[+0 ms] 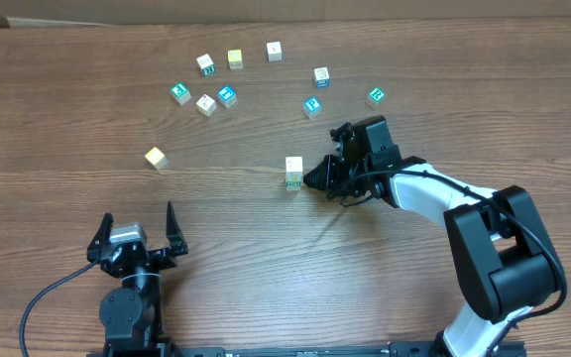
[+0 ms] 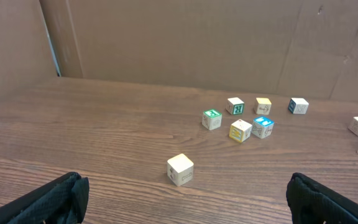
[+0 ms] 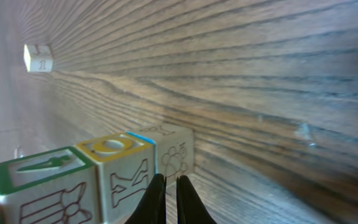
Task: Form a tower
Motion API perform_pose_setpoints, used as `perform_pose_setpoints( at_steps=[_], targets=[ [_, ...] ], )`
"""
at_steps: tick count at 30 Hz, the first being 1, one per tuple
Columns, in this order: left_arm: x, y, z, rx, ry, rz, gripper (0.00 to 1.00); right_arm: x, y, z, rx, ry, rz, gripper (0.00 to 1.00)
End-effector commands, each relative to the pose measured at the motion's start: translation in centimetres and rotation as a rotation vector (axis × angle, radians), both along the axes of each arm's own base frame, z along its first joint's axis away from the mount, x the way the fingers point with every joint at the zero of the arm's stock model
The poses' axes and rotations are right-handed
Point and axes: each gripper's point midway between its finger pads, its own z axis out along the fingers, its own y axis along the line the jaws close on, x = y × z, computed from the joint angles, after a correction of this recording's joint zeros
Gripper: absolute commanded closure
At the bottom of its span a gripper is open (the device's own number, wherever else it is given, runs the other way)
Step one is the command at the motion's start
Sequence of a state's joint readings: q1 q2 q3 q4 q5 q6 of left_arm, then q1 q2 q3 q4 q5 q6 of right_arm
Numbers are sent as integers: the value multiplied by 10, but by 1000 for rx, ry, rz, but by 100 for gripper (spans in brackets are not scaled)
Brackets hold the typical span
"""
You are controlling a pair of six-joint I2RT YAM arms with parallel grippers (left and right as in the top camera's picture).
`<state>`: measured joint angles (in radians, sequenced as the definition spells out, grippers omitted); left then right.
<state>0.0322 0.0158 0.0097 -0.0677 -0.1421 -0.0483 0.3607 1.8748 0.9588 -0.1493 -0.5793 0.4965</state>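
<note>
The tower [image 1: 293,172] stands mid-table, one cube wide, with a pale top. In the rolled right wrist view the tower [image 3: 120,168] runs sideways as three cubes with green, yellow and blue edges. My right gripper [image 1: 317,178] lies low just right of it. In its own view the right gripper [image 3: 166,182] is shut with nothing between its tips, which point at the blue-edged cube. My left gripper [image 1: 137,238] rests near the front left, open and empty [image 2: 185,208]. A plain pale cube [image 2: 180,169] lies ahead of it, apart.
Several loose cubes are scattered at the back, among them a green one [image 1: 180,93], a blue one [image 1: 227,96], a yellow one [image 1: 235,59] and a teal one [image 1: 375,96]. The plain cube [image 1: 156,157] lies alone at the left.
</note>
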Motion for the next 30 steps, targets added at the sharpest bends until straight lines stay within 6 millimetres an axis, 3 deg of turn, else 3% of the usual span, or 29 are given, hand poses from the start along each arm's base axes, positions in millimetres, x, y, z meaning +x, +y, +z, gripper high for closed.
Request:
perform_pose_setpoints(
  at_steps=[1, 18, 30],
  targets=[
    [0, -2, 1, 18, -6, -12, 1, 7, -4, 6, -32, -43, -29, 96],
    [0, -2, 1, 19, -5, -12, 1, 8, -20, -6, -115, 5, -123, 96],
    [0, -2, 1, 19, -5, -12, 1, 10, -19, -5, -111, -6, -124, 96]
  ],
)
